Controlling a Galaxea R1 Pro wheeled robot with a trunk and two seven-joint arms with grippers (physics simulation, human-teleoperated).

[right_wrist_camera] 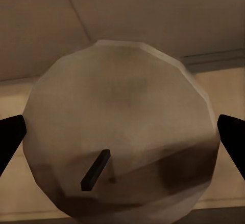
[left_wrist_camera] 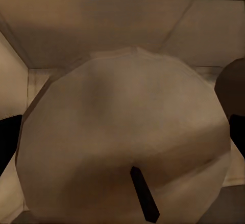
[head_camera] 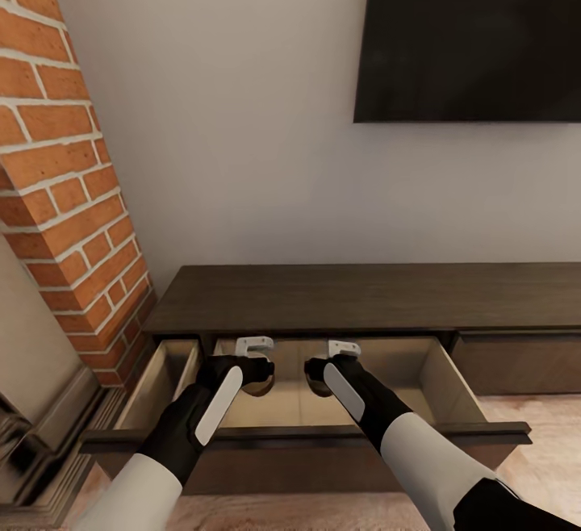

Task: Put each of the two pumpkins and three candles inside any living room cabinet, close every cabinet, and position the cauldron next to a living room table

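Note:
The low dark brown cabinet [head_camera: 363, 297] stands against the wall with its drawer [head_camera: 440, 386] pulled out toward me. Both grippers reach down into that drawer, side by side. My left gripper [head_camera: 260, 379] is shut on a beige candle [left_wrist_camera: 122, 137] with a dark wick [left_wrist_camera: 144, 193]. A second candle [right_wrist_camera: 122, 132] sits in my right gripper [head_camera: 316, 379], dark fingers [right_wrist_camera: 232, 134] pressed against its sides. In the head view only small tan patches of the candles [head_camera: 260, 390] peek out under the fingers. The pumpkins, cauldron and table are out of view.
A red brick fireplace column [head_camera: 64, 192] rises at the left, close to the cabinet's end. A dark TV [head_camera: 476, 31] hangs on the wall above. A narrow side compartment [head_camera: 165, 378] lies left of the drawer, and another cabinet front [head_camera: 516, 361] continues right.

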